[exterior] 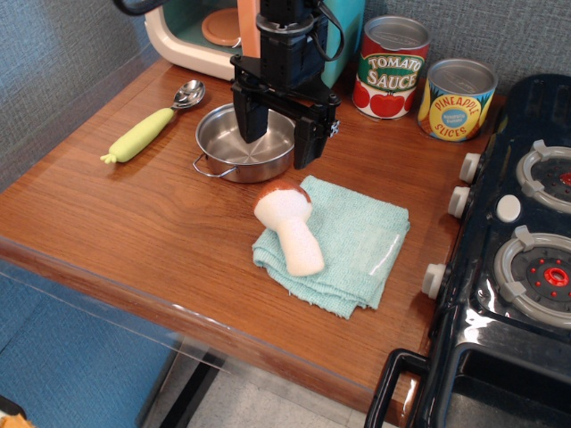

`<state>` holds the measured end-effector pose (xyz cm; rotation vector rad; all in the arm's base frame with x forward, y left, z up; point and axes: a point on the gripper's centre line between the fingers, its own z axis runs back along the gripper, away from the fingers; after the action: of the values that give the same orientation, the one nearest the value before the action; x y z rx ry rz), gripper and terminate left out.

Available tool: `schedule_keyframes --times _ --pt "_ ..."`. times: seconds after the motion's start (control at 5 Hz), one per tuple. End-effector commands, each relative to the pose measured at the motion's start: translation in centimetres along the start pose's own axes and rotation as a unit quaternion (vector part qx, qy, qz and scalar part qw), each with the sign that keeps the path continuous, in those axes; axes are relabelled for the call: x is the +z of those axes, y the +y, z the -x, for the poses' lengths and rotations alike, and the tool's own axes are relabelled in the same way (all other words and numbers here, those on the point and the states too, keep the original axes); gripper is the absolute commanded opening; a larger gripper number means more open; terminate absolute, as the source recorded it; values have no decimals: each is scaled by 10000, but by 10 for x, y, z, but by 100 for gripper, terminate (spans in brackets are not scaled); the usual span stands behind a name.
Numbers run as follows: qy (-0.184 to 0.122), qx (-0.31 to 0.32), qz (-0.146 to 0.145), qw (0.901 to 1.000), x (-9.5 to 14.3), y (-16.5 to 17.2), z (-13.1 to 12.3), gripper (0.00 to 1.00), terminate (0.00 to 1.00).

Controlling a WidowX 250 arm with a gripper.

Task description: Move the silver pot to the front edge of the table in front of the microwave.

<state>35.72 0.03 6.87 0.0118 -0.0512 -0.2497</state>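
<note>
- Observation.image view: silver pot sits on the table, before the microwave.
- Claw hangs spread over the pot's 3 o'clock rim, holding nothing.

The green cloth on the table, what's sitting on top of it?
A toy mushroom, white-stemmed with a brown cap, lies on the green cloth, stem toward the front edge. Nothing else rests on it. Whatever lies under the folded cloth, or under the mushroom, is hidden.
</note>
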Motion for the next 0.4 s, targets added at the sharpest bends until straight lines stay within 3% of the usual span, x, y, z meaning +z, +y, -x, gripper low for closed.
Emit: schedule_keyframes --times 0.0,0.2 --pt "-169 219 -274 9992 -11 24 -37 100 0" --pt "-67 219 -343 9992 -25 28 -46 100 0"
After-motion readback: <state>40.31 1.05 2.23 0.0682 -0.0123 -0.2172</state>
